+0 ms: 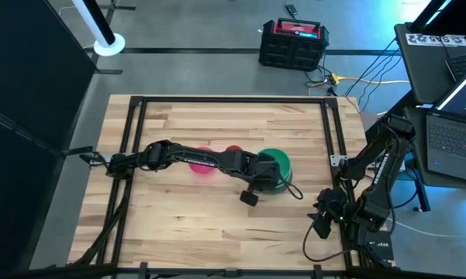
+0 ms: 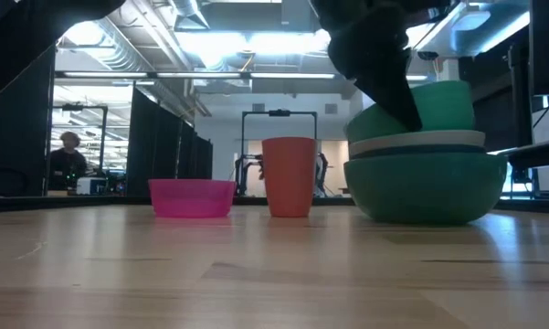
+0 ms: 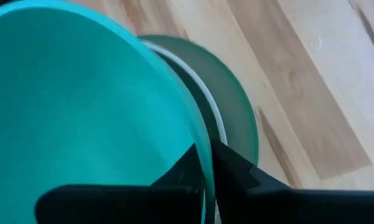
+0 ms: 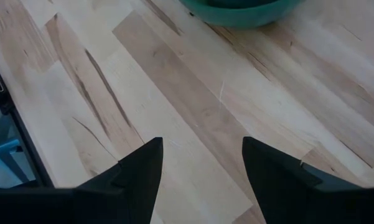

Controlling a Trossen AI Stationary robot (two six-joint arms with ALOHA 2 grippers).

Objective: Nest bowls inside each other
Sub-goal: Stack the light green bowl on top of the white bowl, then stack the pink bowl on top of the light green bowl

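- The stack of bowls sits right of the table's middle: a big green bowl [image 2: 427, 187] at the bottom, a white bowl [image 2: 418, 142] showing only as a pale rim inside it, and a lighter green bowl [image 2: 438, 108] tilted on top.
- The left gripper [image 3: 206, 163] is closed on the rim of that top green bowl, one finger inside the wall and one outside; from table height the dark arm hides the bowl's left part.
- A dark teal-blue bowl shows as a dark band just under the white rim; from above, the arm covers much of the stack.
- The pink bowl [image 2: 192, 196] stands alone on the wood, well left of the stack, partly under the left arm in the overhead view.
- A red cup [image 2: 289, 175] stands upright between the pink bowl and the stack, touching neither.
- The right gripper [image 4: 202, 165] waits near the table's [image 1: 178, 225] right front corner, fingers spread wide over bare wood, holding nothing; only the edge of the bottom bowl shows ahead of it.
- A person [image 2: 66, 160] is in the room far behind, too small to make out.
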